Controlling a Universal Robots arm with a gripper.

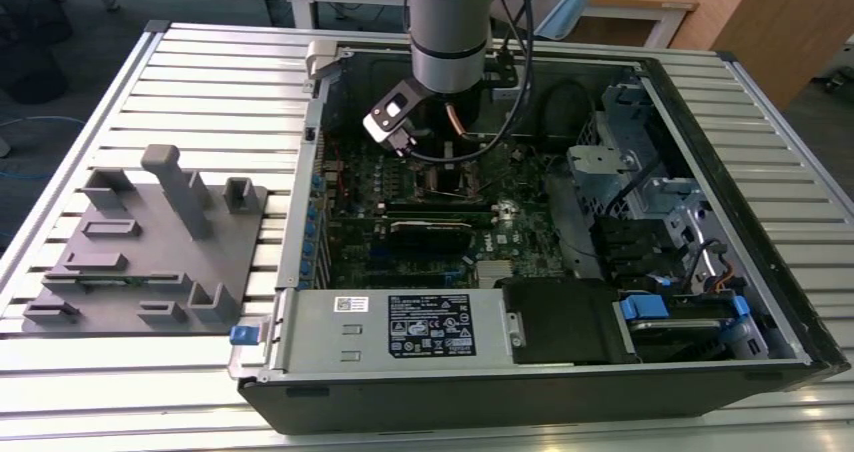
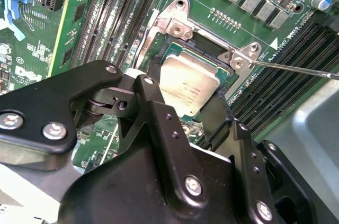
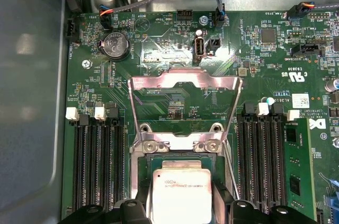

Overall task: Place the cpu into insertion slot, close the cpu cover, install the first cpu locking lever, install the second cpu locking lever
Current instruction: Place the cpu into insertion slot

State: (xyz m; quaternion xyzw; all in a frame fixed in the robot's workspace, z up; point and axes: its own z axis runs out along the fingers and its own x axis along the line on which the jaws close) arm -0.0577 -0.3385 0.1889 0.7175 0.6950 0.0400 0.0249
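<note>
— Grey moulded plastic fixture plate (image 1: 147, 242) at the exterior view's left, well apart from the work. Further right in that view, open black computer case (image 1: 534, 412), with silver-and-blue robot arm (image 1: 454, 32) poised over green motherboard (image 1: 360, 262).

— And the cpu (image 2: 188, 89)? Handles how?

— Small flat square chip with a dull silver-grey metal top. Looks light, thin and stiff, with a smooth lid that is likely slippery and an underside that is probably delicate. Best taken by two opposite edges and kept level, never pressed on the flat top.

— Where against the claw?

— Sits right between the fingers (image 2: 151, 89) of the black two-finger claw (image 2: 188, 97), part open around two opposite edges of the chip in both wrist views. Rests in the square dark insertion slot with the silver metal rim (image 2: 206, 50). Fully seated or not: cannot tell.

— And the thin silver square-frame cpu cover (image 3: 185, 82)?

— Stands swung open beyond the slot, apart from the claw. Beside the rim, thin wire locking lever (image 2: 296, 69), sticking out free.
</note>
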